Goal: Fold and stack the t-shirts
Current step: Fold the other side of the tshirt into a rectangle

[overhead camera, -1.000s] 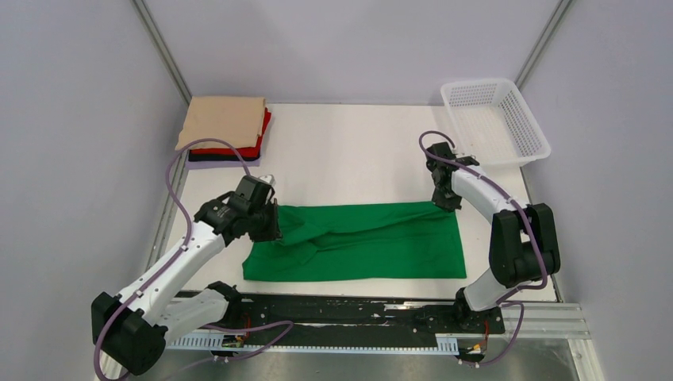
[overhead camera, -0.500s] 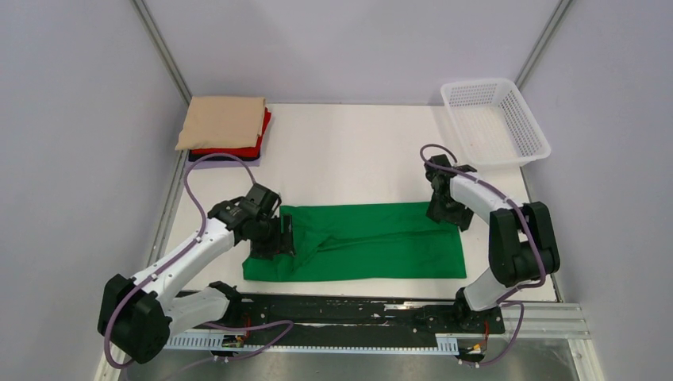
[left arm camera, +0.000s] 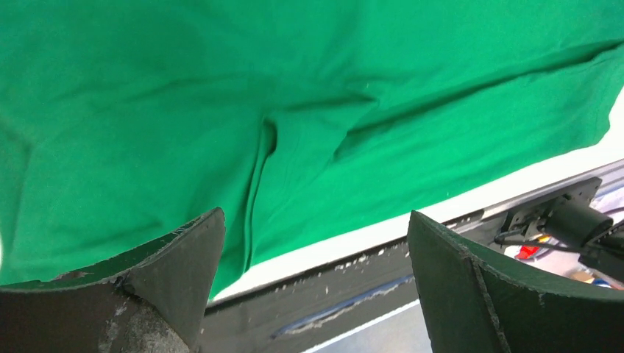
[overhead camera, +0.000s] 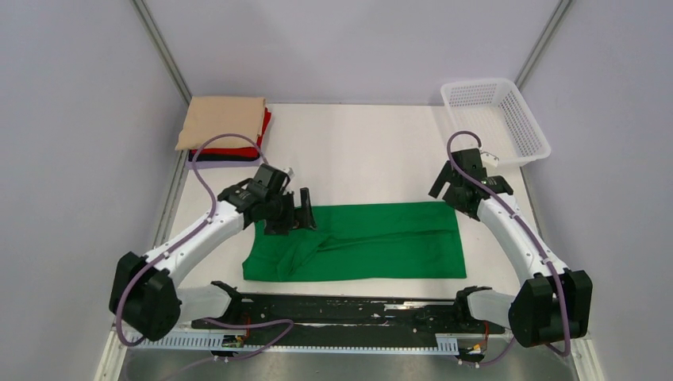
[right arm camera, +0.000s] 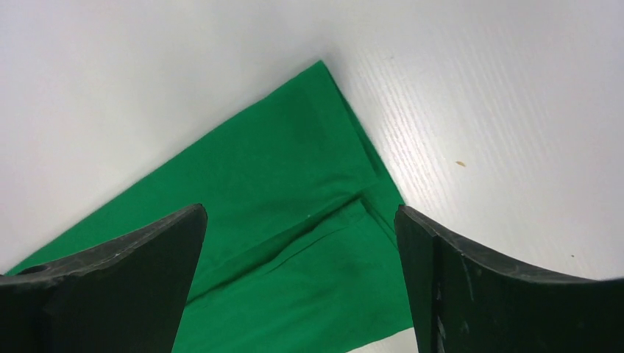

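Shirt (overhead camera: pixel 373 238) lies spread on the table (overhead camera: pixel 357 151), its left end under the left claw (left arm camera: pixel 313 220), a corner beneath the right claw (right arm camera: pixel 300 213); both claws gape empty. Cloth looks light, limp and creased, so pinching corners at the edge seems best
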You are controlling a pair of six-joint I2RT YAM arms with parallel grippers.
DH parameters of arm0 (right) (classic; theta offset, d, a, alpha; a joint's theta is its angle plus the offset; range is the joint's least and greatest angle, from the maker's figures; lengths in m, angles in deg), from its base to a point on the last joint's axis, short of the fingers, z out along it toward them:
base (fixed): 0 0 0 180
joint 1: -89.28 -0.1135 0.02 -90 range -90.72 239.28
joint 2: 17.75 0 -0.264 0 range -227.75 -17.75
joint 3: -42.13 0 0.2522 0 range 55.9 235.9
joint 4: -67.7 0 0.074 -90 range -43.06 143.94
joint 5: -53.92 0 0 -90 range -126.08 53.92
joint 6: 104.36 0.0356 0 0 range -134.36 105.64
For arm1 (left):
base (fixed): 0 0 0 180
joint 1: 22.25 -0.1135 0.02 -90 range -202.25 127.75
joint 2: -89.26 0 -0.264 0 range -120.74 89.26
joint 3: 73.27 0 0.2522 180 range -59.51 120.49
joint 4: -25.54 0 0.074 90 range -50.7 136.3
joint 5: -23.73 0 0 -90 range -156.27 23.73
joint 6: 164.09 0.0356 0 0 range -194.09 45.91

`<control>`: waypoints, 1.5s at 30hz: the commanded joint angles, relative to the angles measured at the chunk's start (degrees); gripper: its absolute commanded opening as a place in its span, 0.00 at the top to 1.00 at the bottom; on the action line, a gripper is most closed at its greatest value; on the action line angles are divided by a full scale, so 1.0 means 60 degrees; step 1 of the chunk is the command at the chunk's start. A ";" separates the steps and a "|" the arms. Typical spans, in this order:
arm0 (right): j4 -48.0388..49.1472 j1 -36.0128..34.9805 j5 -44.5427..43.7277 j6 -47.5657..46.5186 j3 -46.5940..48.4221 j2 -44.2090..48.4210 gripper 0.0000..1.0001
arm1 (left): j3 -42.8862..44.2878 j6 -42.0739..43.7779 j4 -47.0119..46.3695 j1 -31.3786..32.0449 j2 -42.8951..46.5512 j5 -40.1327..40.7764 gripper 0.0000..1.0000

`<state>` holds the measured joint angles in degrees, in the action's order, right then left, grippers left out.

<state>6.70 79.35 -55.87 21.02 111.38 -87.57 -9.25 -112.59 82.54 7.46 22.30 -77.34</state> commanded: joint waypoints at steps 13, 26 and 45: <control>0.0757 0.0034 0.1260 -0.0725 -0.0348 0.0182 0.00 | -0.0129 0.0292 -0.3031 0.0766 -0.2939 -0.0964 0.00; 0.0866 0.0039 0.1470 -0.0703 -0.0570 0.0775 0.00 | 0.0856 -0.0203 -0.1500 0.4001 -0.2845 -0.0361 0.00; 0.2611 0.0003 0.5601 -0.1745 -0.1057 0.0039 0.00 | -0.0576 -0.1443 -0.1882 0.2342 -0.0361 0.1276 0.00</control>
<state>15.40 79.35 -33.95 12.84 106.83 -84.12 -7.39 -115.98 73.52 29.61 19.33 -72.14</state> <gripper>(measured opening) 0.998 0.998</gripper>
